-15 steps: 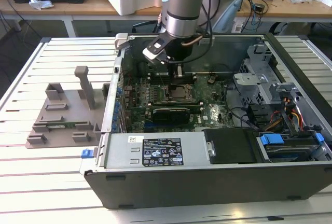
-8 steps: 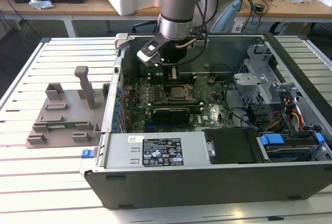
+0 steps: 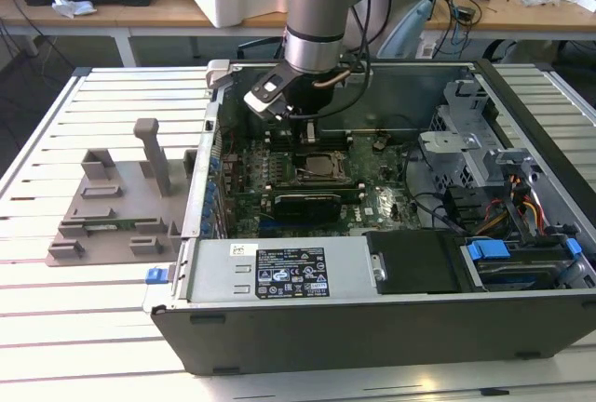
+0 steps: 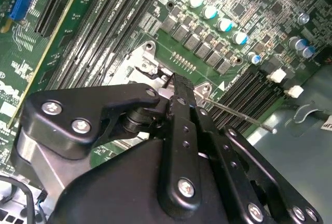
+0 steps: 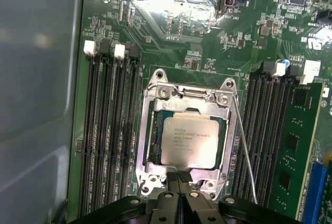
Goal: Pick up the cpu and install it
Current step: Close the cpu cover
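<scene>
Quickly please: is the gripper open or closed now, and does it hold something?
Gripper: closed, holding nothing; the cpu lies in its socket.

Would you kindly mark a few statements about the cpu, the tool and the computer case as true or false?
1. The cpu lies inside the metal socket frame on the board. True.
2. The tool is gripping the cpu. False: in the first wrist view its fingers are shut together over the socket's edge, with nothing between them.
3. The grey holder block stands inside the case. False: it sits on the table outside the case, at the exterior view's left.
4. Long memory slots run along both sides of the socket. True.
</scene>
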`<action>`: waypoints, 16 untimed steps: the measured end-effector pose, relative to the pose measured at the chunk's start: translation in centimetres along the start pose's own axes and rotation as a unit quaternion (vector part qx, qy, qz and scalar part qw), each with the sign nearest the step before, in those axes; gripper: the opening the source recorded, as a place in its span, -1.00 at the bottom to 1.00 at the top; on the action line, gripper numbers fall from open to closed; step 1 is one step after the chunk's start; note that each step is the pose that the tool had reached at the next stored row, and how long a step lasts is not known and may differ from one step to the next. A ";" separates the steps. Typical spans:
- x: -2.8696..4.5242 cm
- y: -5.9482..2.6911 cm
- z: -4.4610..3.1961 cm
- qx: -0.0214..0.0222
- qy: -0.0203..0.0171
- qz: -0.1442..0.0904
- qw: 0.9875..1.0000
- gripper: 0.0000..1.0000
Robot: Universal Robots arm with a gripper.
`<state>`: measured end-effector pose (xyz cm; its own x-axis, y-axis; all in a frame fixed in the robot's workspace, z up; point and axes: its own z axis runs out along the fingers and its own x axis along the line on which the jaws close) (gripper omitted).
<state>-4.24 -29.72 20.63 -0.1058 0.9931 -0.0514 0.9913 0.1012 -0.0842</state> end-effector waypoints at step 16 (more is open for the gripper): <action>-0.13 1.08 -0.33 0.000 0.001 0.000 1.000 -0.79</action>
<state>-3.13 -29.72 20.88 -0.1059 0.9931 -0.0501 0.9913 0.1014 -0.0844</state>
